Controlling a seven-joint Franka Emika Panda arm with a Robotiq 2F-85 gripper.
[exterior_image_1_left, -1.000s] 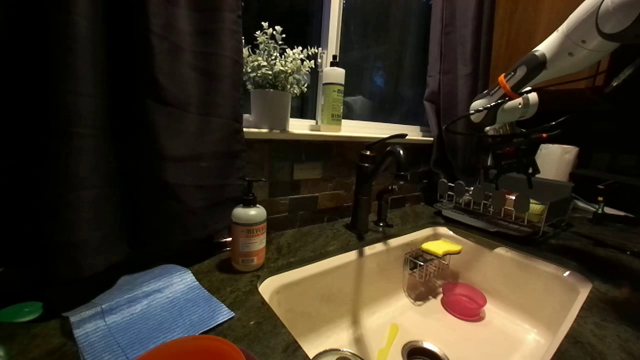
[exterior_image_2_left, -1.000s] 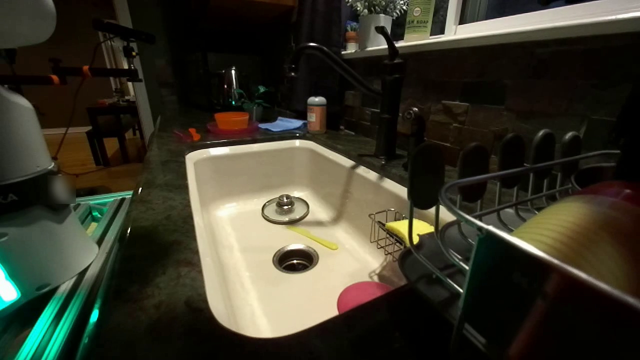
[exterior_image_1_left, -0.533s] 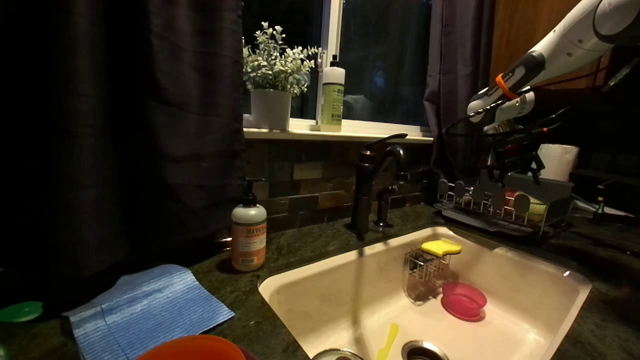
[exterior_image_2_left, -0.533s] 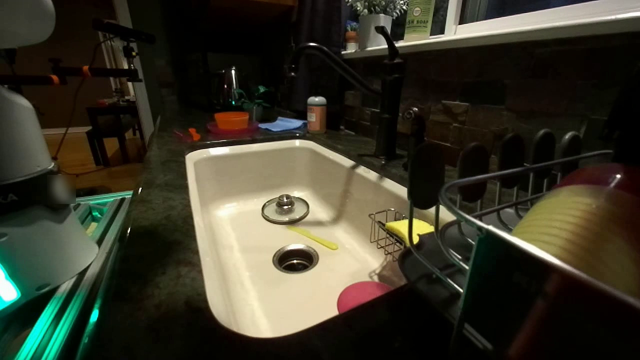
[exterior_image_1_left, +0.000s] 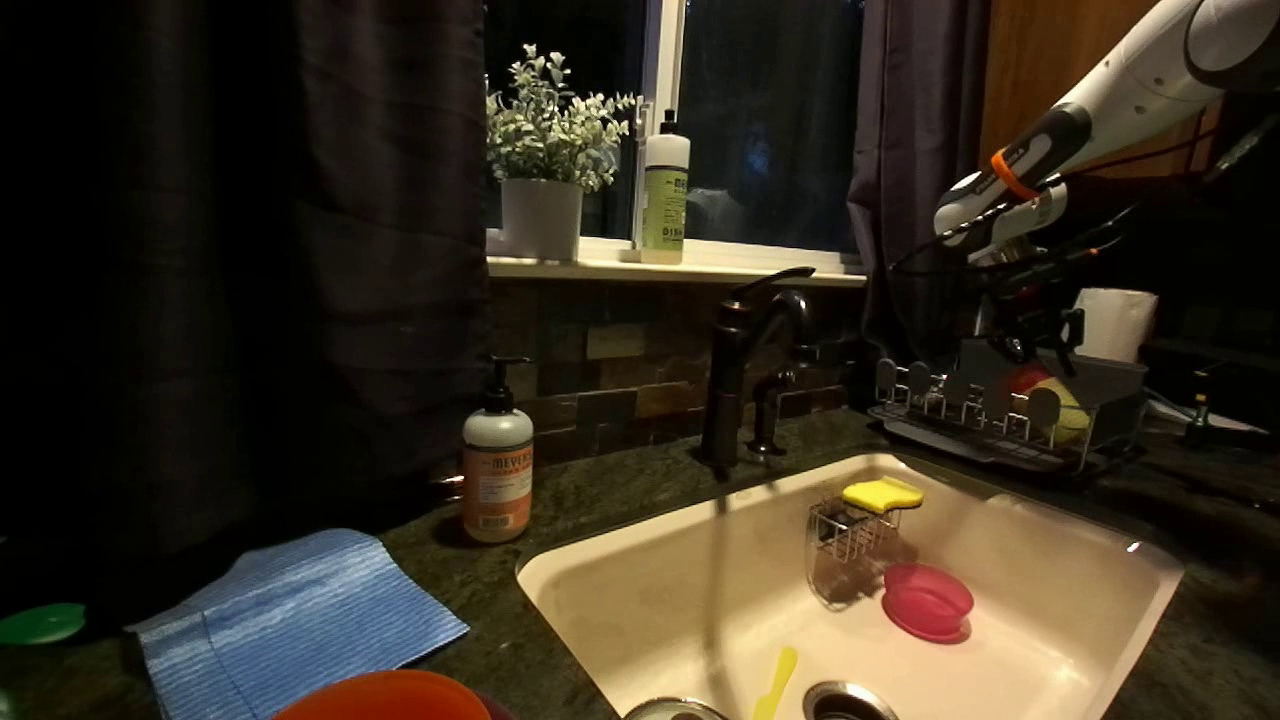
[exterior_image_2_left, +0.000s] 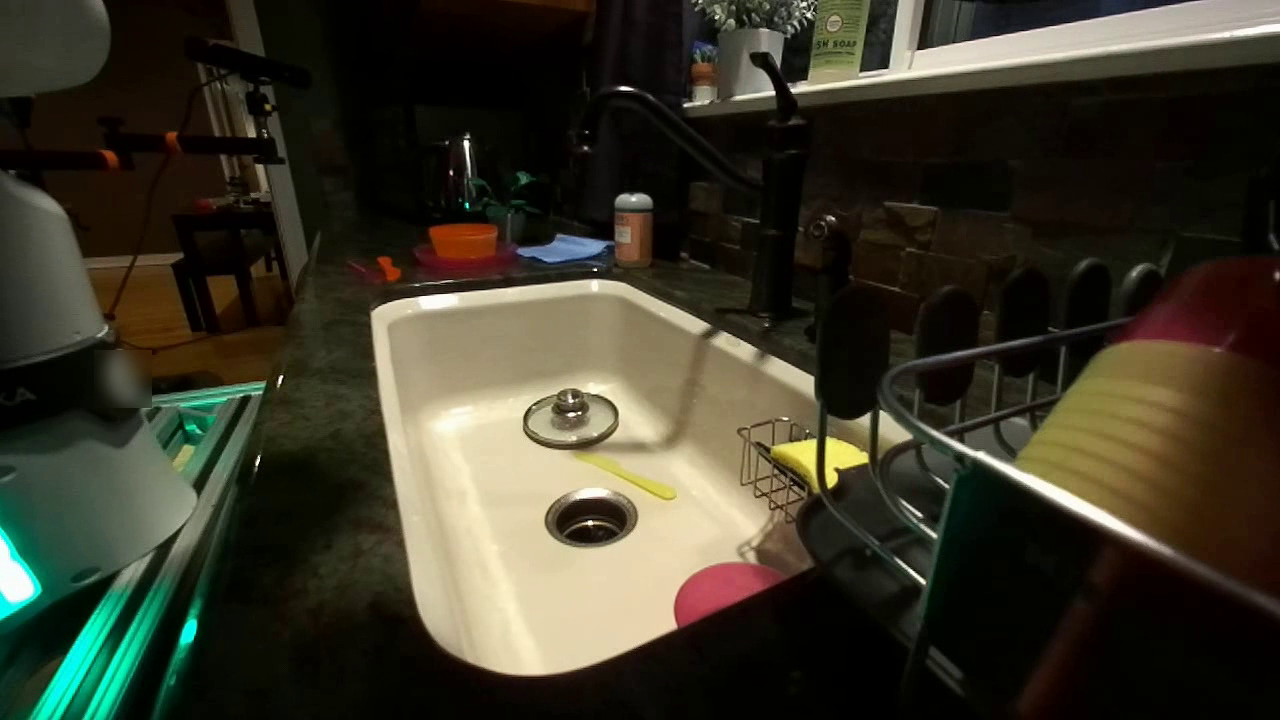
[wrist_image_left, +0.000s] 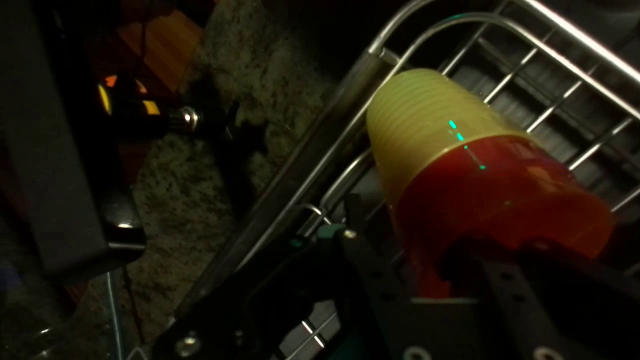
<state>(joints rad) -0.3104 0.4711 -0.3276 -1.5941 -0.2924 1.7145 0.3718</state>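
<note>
The gripper (wrist_image_left: 407, 235) has its jaws at the red end of a yellow-and-red cup (wrist_image_left: 450, 165); I cannot tell whether they pinch it. The cup sits tilted near a corner of the dish rack (wrist_image_left: 295, 172) on the bench (wrist_image_left: 190, 215), long axis slanting, ribbed yellow end low toward that corner, red end raised. The sink (exterior_image_1_left: 1040, 560) alongside holds a pink bowl (exterior_image_1_left: 928, 602).

Your wrist view looks closely down at the rack (wrist_image_left: 310, 160). Both exterior views share the sink (exterior_image_2_left: 490, 590), looking lengthwise or toward the window (exterior_image_1_left: 770, 110).
</note>
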